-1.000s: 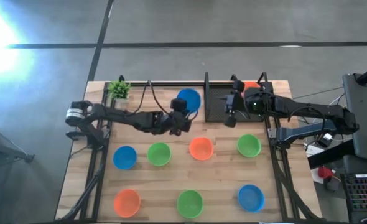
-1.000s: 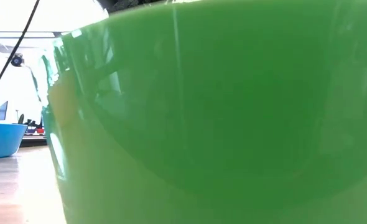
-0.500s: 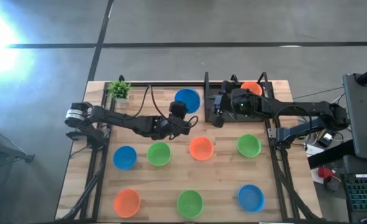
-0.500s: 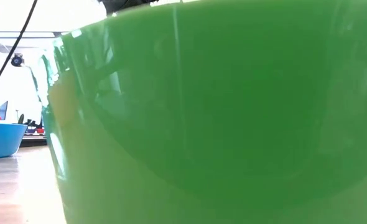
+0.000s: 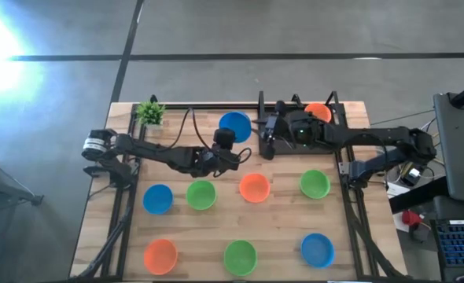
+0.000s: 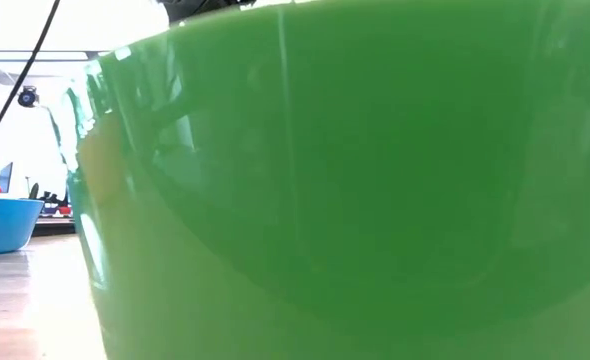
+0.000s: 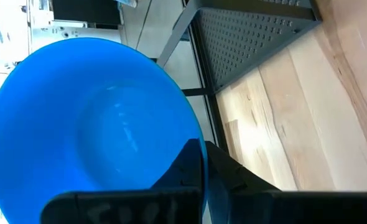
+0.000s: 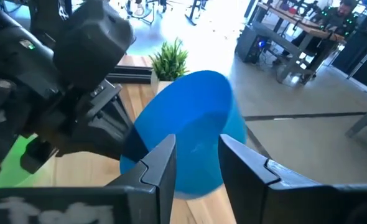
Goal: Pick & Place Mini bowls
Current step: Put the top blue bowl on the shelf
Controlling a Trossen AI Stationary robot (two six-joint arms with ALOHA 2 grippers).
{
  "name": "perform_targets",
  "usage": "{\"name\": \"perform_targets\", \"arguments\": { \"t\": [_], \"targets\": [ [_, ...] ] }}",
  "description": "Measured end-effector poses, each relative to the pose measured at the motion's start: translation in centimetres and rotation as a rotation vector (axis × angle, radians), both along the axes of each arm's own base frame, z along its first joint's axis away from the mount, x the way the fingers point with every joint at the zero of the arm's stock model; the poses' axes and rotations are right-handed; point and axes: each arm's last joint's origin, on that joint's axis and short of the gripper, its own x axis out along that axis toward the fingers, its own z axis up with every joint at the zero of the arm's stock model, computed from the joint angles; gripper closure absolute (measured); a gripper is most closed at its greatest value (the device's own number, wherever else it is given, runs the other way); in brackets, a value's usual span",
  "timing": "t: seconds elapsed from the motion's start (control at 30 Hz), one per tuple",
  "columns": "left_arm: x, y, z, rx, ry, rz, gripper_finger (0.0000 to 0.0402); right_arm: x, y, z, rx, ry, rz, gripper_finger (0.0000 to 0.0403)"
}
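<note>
My left gripper (image 5: 230, 143) is shut on a blue mini bowl (image 5: 236, 126) near the table's far edge; the bowl fills the left half of the left wrist view (image 7: 90, 124). My right gripper (image 5: 265, 145) is just right of that bowl. It is open, and its two fingers (image 8: 162, 165) stand before the blue bowl (image 8: 190, 124) without plainly touching it. An orange bowl (image 5: 318, 112) sits on the black rack (image 5: 283, 130). Seven more bowls rest on their bases in two rows, among them orange (image 5: 254, 187) and green (image 5: 314, 184). My left gripper holds the blue bowl by its rim (image 7: 193, 134), on the side nearest the gripper. One finger (image 7: 190, 168) lies over the inner side of the rim; the other is on the outer side. The fingers come level from the near left. The bowl is lifted clear and tilted.
A small potted plant (image 5: 150, 112) stands at the far left corner. The black rack takes up the far right of the table. A green bowl (image 6: 355, 190) right before the low camera fills that view; a blue bowl (image 6: 0, 222) shows at its left.
My right gripper has moved toward the table's left, over the black rack, closing in on the blue bowl held by my left gripper. The bowl and my left gripper have stayed almost where they were.
</note>
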Motion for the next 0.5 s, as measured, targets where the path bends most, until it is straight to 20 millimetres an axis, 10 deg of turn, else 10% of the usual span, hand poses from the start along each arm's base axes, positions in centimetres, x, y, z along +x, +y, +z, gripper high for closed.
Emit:
{"name": "perform_targets", "arguments": {
  "t": [0.5],
  "targets": [
    [-0.6, 0.1, -0.7, 0.026, 0.106, 0.027, 0.0401, 2.5, -0.9, -2.5, -0.008, -0.008, -0.144, 0.0302]
  ]
}}
